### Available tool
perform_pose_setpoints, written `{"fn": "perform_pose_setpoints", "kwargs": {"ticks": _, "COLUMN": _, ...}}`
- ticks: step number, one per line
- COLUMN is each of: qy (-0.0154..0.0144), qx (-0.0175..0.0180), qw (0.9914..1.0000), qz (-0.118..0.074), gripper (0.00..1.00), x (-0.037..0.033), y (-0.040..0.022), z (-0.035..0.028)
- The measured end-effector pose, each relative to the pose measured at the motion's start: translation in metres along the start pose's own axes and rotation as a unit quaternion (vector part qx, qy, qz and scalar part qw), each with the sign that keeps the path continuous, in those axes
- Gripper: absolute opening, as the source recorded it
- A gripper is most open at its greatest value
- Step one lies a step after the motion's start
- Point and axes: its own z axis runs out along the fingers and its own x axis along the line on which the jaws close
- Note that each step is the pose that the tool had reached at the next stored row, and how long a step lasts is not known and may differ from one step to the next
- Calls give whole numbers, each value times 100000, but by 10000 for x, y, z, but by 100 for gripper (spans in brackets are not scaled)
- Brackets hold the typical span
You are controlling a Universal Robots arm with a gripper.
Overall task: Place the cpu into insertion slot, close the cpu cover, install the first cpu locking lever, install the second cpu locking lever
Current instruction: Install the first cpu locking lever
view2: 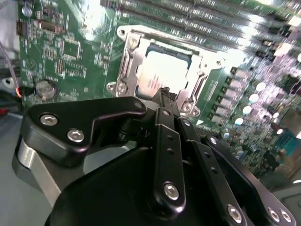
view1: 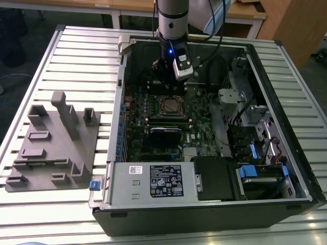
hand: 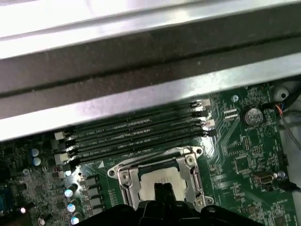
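- Silvery cpu [view2: 162, 75] lies flat in the slot [view2: 143, 63] on the green board [view2: 66, 52], its metal top bare.
- The cover [hand: 126, 175] frames the cpu on both sides in both wrist views; whether it is fully pressed down I cannot tell.
- The tool [view2: 164, 96] hangs just above the cpu's near edge, its black fingertips [hand: 162, 190] pressed together with nothing between them, so it is closed and empty.
- In the exterior view the tool [view1: 166, 76] sits over the far side of the slot [view1: 171, 106], inside the open case [view1: 286, 127].
- Long black memory slots [hand: 136, 134] run just beside the slot, between it and the case wall.
- A grey fixture [view1: 53, 143] rests on the slatted counter [view1: 30, 204], well apart from the slot, toward the exterior view's left.
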Motion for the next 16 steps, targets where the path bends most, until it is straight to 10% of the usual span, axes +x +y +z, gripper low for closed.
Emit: {"fn": "perform_pose_setpoints", "kwargs": {"ticks": 16, "qy": 29, "qx": -102, "qw": 100000, "qz": 19, "gripper": 11, "x": -25, "y": -93, "z": 1}}
